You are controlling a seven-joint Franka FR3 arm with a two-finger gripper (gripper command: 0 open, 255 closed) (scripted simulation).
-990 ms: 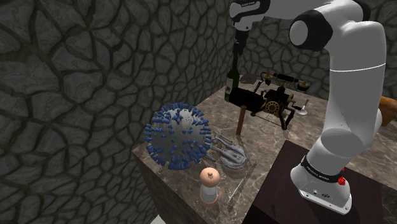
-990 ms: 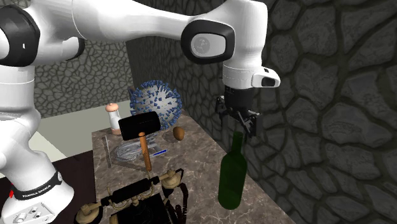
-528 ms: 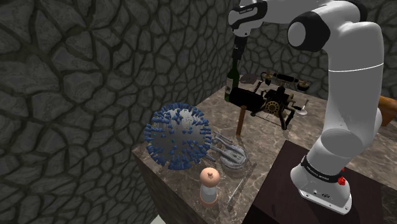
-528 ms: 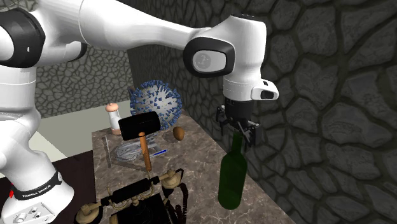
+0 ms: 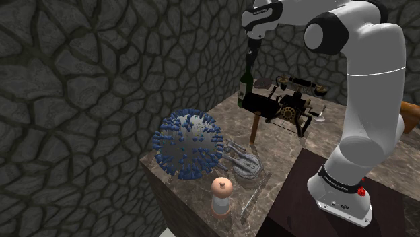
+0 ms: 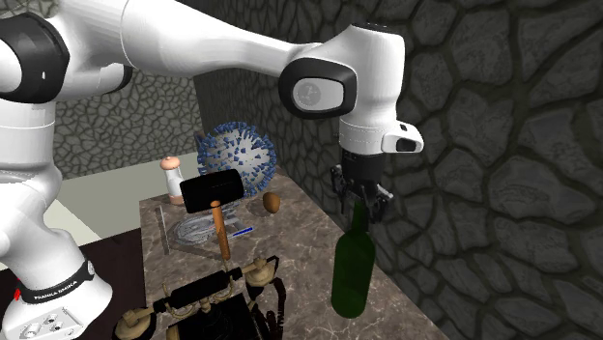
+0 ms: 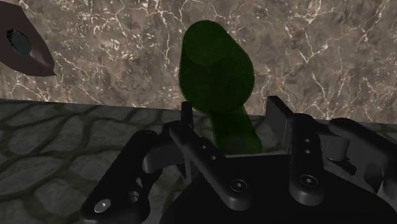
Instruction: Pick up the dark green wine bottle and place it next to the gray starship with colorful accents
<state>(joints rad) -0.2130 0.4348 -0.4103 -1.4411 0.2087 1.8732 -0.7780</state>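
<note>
hovering over the dark green wine bottle (image 6: 353,270), the black gripper (image 6: 359,208) sits with its fingers apart on either side of the slim neck. in the wrist view a sliver of gap shows on each side, so the glass does not look clasped yet. the bottle stands upright at the far end of the marble table (image 6: 300,251), close to the stone wall (image 6: 483,145) and just beside the old black telephone (image 5: 286,108). it is well apart from the gray starship (image 5: 241,160), which lies at the other end next to the blue spiky ball (image 5: 188,145).

the main risk is likely the hold itself. the neck is narrow, smooth and tapered, and most of the weight hangs below it, so a light squeeze could let the bottle slide out on the lift. if one finger lands first, it could nudge the bottle over toward the wall or the table's edge. a bottle held this high may also swing on the way across, where the telephone and the upright hammer (image 6: 215,193) stand in the path. the landing spot is tight too, with the spiky ball and the small mill (image 5: 220,195) close by, so a tilted set-down could topple it.
</note>
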